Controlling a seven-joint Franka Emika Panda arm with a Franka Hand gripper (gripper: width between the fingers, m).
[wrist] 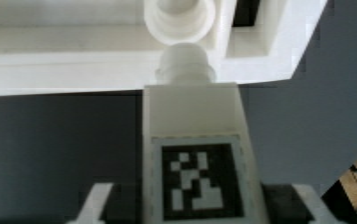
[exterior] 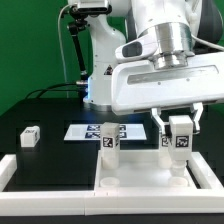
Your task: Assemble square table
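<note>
The white square tabletop [exterior: 140, 172] lies flat at the front of the exterior view. One white tagged leg [exterior: 108, 138] stands upright at its far corner on the exterior view's left. My gripper [exterior: 180, 128] is shut on a second tagged leg [exterior: 180, 141] and holds it upright over the near corner on the exterior view's right. In the wrist view the held leg [wrist: 196, 140] sits between my fingers [wrist: 100, 200], its rounded peg tip close to a round corner socket [wrist: 175, 18] of the tabletop [wrist: 68, 70]. A third leg [exterior: 29, 135] lies loose on the black table.
The marker board [exterior: 82, 130] lies flat behind the tabletop. White border rails [exterior: 12, 168] run along the front and the exterior view's left. The robot base [exterior: 100, 70] stands behind, with a black cable beside it.
</note>
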